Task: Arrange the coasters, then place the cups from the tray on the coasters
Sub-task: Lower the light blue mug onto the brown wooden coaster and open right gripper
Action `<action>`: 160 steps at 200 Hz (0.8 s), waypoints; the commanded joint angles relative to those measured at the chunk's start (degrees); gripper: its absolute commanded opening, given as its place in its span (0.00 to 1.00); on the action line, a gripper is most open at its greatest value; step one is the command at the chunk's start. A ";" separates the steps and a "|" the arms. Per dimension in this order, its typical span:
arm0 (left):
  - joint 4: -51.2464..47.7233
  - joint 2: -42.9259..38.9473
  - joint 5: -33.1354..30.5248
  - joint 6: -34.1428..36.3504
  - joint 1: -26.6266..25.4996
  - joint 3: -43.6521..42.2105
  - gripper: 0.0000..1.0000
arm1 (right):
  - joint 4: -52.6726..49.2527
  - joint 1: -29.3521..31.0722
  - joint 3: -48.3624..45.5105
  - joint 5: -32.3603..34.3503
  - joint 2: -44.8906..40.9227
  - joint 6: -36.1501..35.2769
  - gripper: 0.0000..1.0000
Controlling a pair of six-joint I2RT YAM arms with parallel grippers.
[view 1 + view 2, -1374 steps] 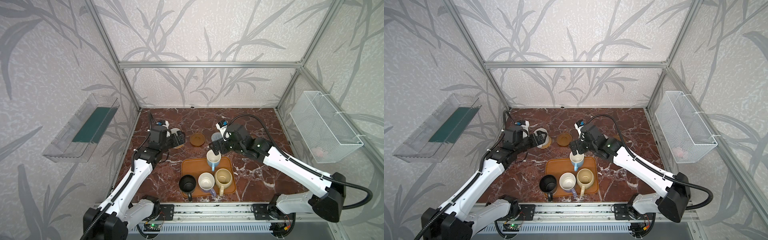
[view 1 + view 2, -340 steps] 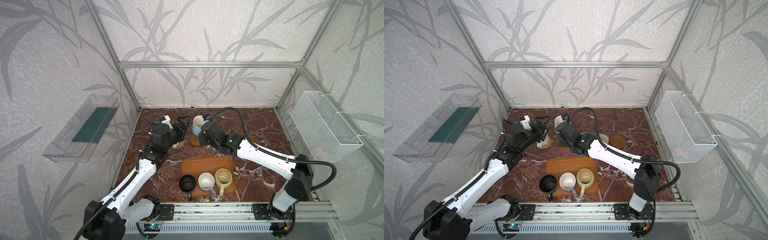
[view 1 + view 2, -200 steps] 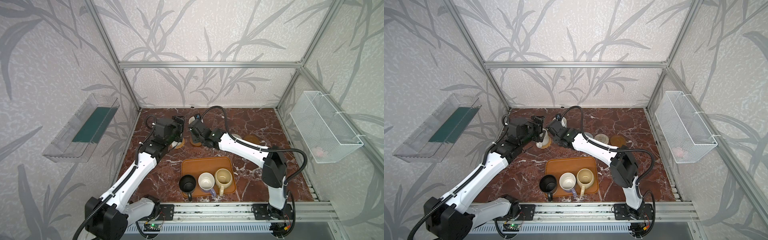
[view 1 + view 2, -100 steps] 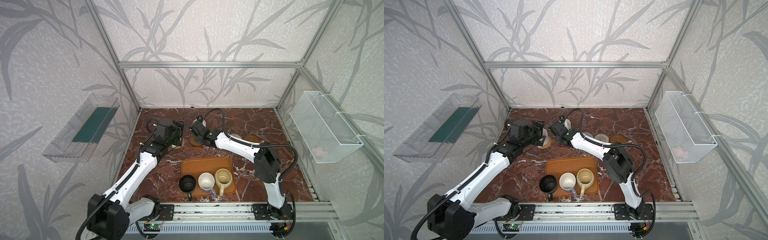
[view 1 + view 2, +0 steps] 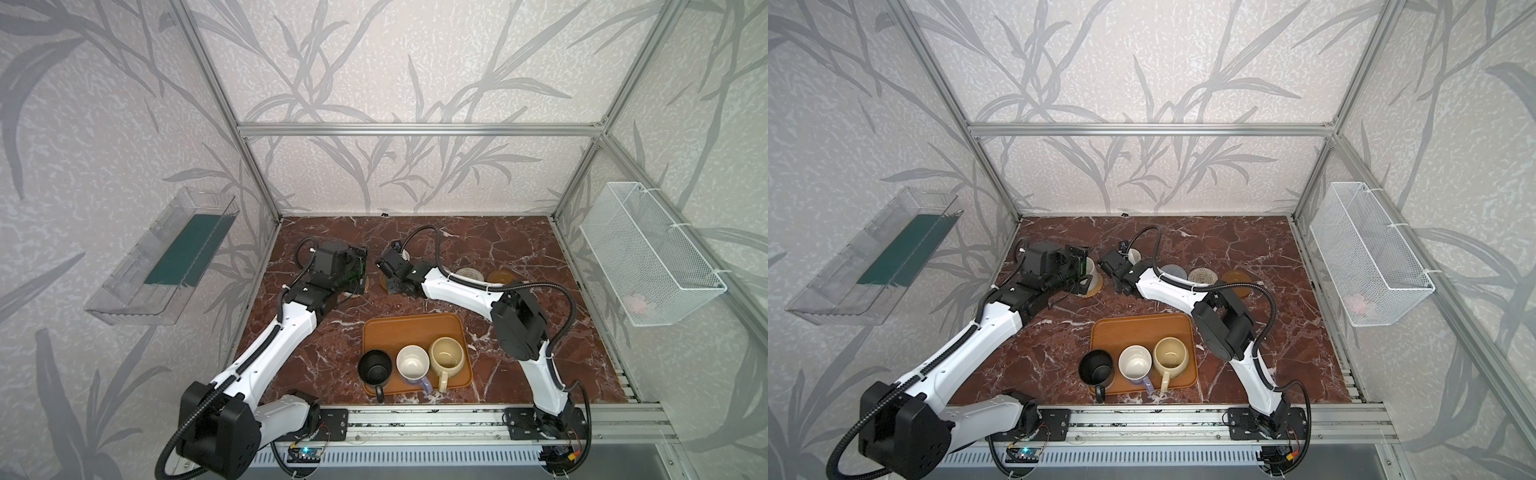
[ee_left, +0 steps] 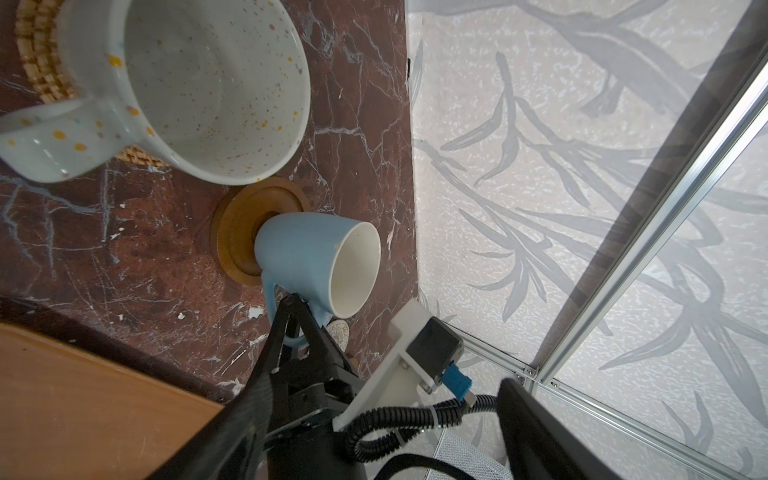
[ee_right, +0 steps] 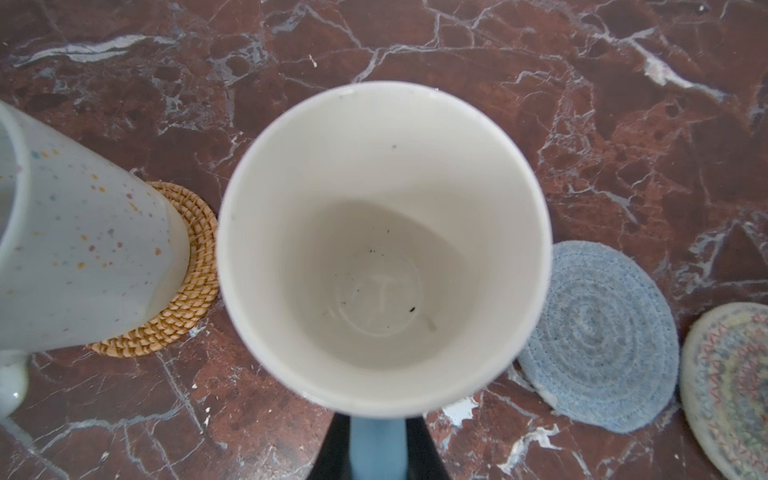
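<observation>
Light-blue mug (image 6: 299,249), cream-white inside, handle in the right hand (image 6: 293,303)

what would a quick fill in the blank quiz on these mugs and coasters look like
The tray holds ___ mugs.
The right tool grips the blue mug by its ___.
The grey-blue coaster has ___ mug on it.
Missing words: three; handle; no.

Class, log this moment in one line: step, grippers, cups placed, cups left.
step: light blue mug onto brown coaster | right gripper: shut on handle | left gripper: unclear | white mug: on rattan coaster | tray: three mugs
</observation>
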 commanded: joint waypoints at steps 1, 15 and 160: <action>-0.17 0.23 0.15 -1.31 0.13 -0.32 0.87 | 2.70 -0.25 3.57 1.26 -0.34 0.57 0.00; -0.21 0.31 0.56 -1.02 0.13 -0.06 0.87 | 2.21 -0.17 3.50 0.54 -0.06 1.04 0.00; 0.34 -1.37 -0.22 -1.72 0.13 -1.07 0.87 | -1.38 0.81 0.59 -2.00 0.10 3.43 0.25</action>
